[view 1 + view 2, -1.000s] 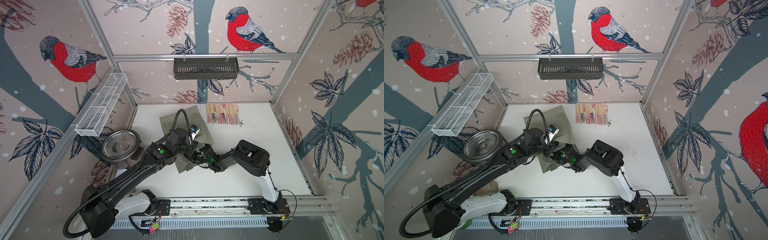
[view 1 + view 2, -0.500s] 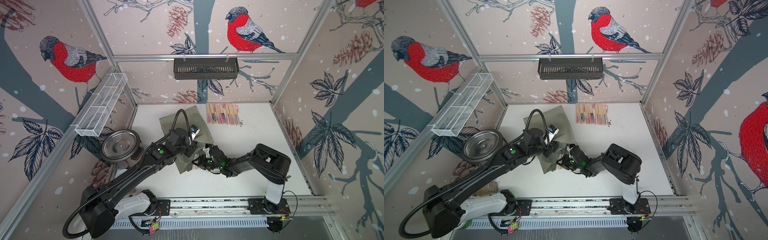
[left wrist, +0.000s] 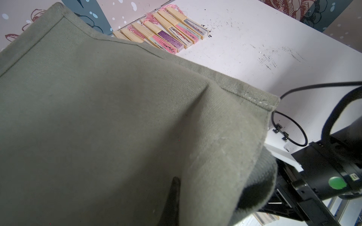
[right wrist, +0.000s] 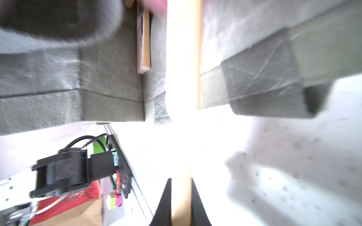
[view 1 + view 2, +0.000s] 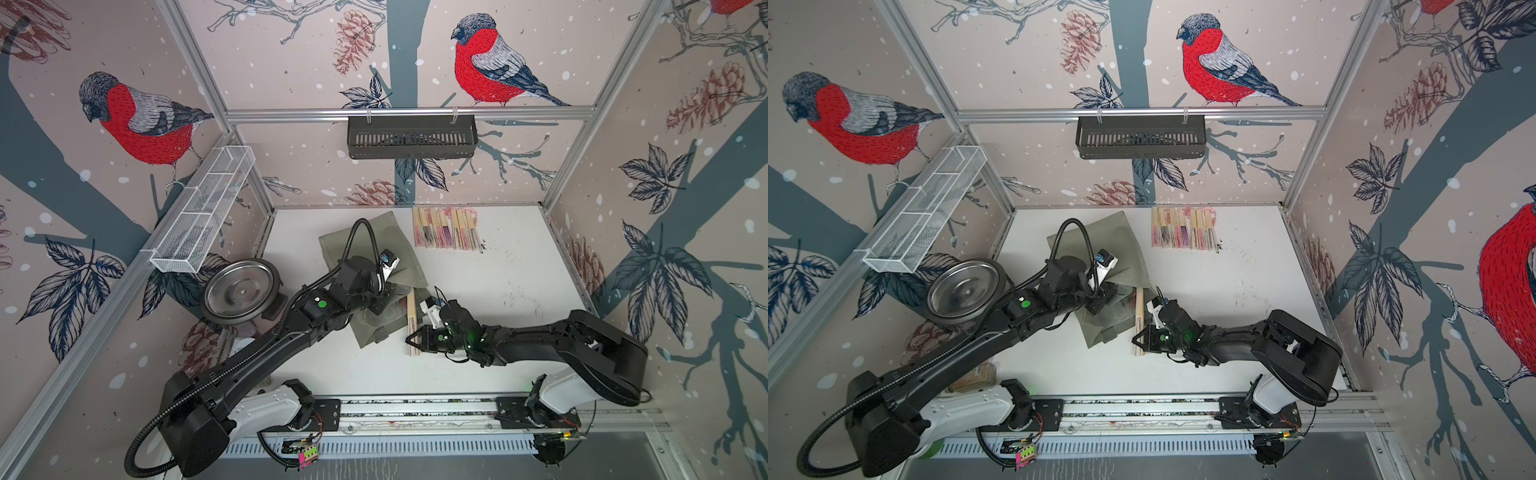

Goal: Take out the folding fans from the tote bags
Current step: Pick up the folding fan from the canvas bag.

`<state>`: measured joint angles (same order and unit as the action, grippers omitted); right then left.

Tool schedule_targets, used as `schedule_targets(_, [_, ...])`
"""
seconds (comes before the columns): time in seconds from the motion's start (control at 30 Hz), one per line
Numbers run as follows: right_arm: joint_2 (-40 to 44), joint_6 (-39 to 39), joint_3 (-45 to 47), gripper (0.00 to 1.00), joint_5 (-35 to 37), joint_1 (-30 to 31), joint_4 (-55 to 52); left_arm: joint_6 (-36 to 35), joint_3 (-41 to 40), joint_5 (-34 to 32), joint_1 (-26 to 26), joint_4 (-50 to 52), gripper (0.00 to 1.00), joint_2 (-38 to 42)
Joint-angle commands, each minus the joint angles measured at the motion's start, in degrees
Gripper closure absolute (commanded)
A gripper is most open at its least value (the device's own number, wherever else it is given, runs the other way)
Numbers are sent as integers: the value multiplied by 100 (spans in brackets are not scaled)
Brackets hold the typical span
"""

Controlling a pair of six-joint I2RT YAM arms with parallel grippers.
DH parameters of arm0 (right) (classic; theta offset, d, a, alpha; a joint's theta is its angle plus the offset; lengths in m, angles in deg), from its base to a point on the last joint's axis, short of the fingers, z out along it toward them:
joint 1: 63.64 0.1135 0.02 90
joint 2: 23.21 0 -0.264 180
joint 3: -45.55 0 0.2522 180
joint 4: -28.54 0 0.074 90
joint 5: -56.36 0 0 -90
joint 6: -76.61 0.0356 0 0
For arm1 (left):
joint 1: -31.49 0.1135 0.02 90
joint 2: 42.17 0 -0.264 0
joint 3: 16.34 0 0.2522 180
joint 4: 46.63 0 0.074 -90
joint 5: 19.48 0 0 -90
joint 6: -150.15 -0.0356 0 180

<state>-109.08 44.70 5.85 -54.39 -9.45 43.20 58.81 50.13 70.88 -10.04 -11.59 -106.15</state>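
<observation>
The olive tote bag (image 5: 374, 262) (image 5: 1100, 253) lies on the white table with its mouth facing the front. My left gripper (image 5: 384, 297) is shut on the bag's upper fabric (image 3: 117, 117) and holds the mouth up; one dark finger (image 3: 173, 201) shows against the cloth. My right gripper (image 5: 411, 338) (image 5: 1138, 338) (image 4: 181, 180) is shut on a pale bamboo folding fan (image 5: 411, 316) (image 4: 182, 78), whose far end lies over the bag's mouth. Another fan (image 4: 144, 39) lies inside the bag. Several fans (image 5: 446, 227) (image 3: 162, 33) lie in a row at the back.
A steel bowl (image 5: 241, 291) sits at the table's left edge beside the left arm. A white wire-mesh tray (image 5: 203, 208) hangs on the left wall and a black slotted basket (image 5: 411, 137) on the back rail. The arms' base rail (image 5: 415, 409) runs along the front.
My right gripper has drawn back toward the front with the fan between its jaws, and its elbow has swung out to the right. The left arm has held its place.
</observation>
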Motion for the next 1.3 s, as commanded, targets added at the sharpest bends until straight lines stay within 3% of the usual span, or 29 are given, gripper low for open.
schedule_targets(0.0, [88,-625,-192,88,-143,-20,-302,29,22,43,1,-47,100,-12])
schedule_targets(0.33, [939,-1420,-406,88,-43,-2,-1664,60,30,-36,-2,-45,100,-17])
schedule_targets(0.57, [2233,-1592,-220,87,-64,147,-2828,106,55,-133,-3,-27,100,-70])
schedule_targets(1.0, [4217,-1395,132,88,-232,358,-4419,108,62,-237,-2,-6,100,-58])
schedule_targets(1.27, [5190,-1396,34,89,305,427,-4845,108,82,-212,-3,21,100,-88])
